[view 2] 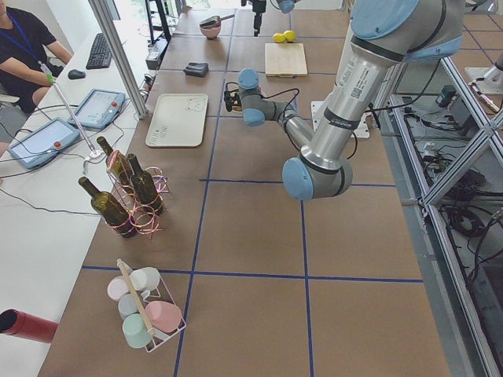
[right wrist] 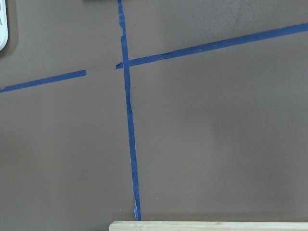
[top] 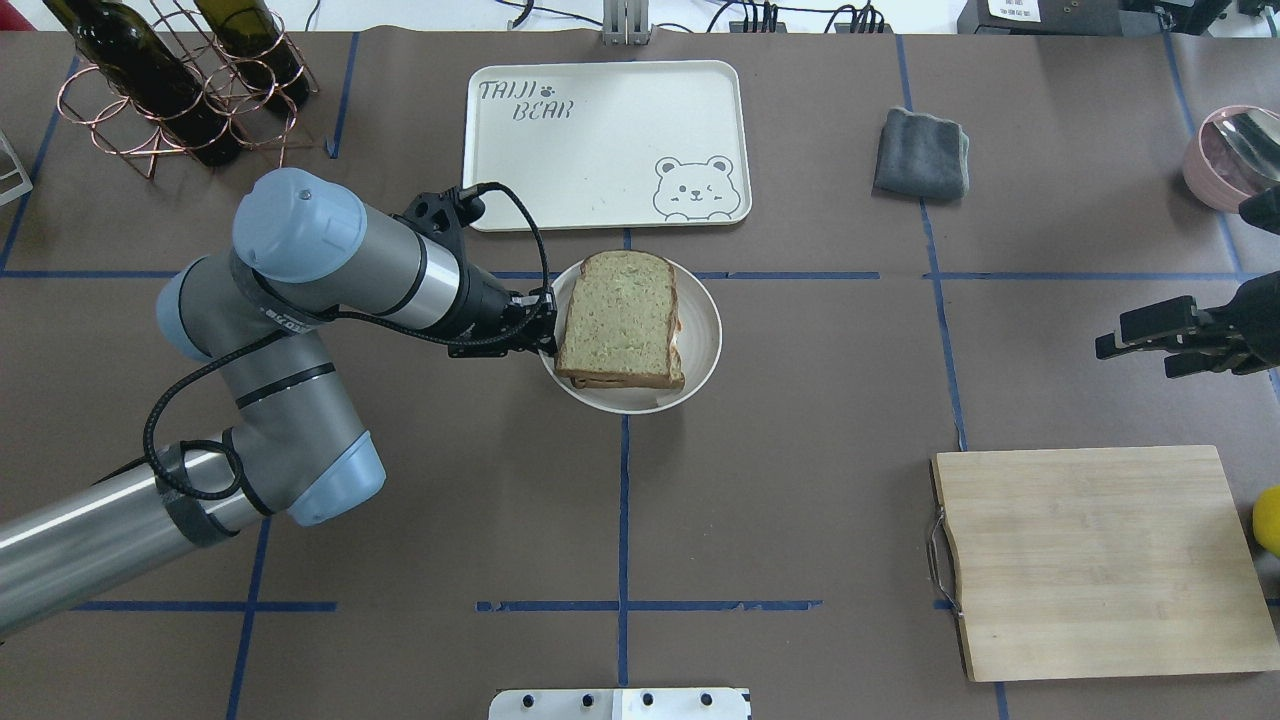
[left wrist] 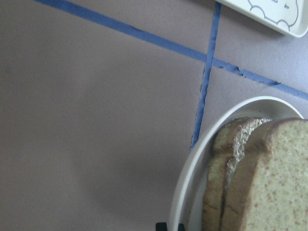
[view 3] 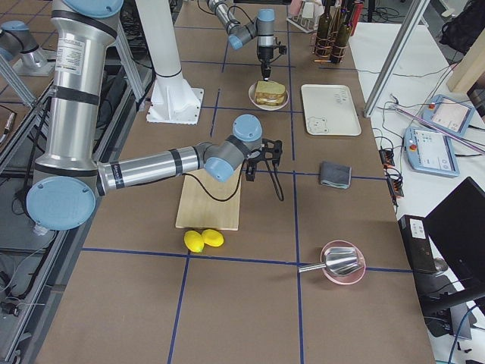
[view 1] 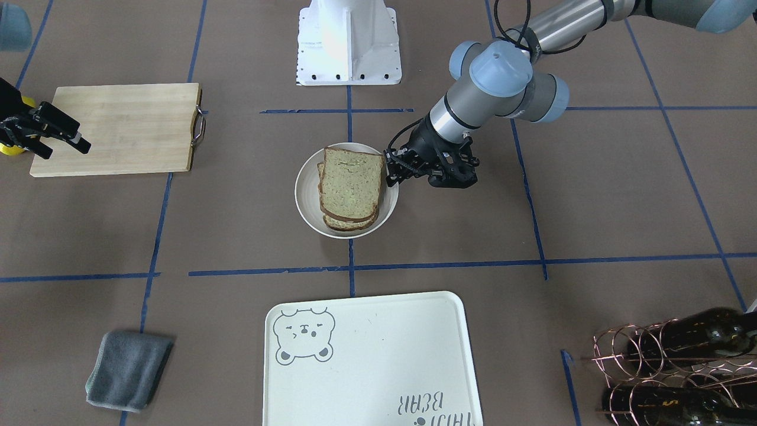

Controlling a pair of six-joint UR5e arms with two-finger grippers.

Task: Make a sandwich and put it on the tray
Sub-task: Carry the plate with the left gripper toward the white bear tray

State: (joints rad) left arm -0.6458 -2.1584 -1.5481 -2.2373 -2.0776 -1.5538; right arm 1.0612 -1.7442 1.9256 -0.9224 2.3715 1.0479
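Note:
The sandwich (top: 620, 320) lies on a small round white plate (top: 700, 350) at the table's middle: two brown-crusted bread slices. It also shows in the front view (view 1: 350, 186) and the left wrist view (left wrist: 260, 178). My left gripper (top: 548, 322) points down at the plate's rim on my left side and is shut on that rim. The cream tray (top: 600, 140) with the bear drawing lies bare just beyond the plate. My right gripper (top: 1135, 355) is open and empty, far to the right above the table.
A wooden cutting board (top: 1090, 560) lies at the near right with a yellow fruit (top: 1268, 518) beside it. A grey cloth (top: 920, 152) lies right of the tray. A wire rack of wine bottles (top: 170, 80) stands at the far left. A pink bowl (top: 1230, 155) is at the far right.

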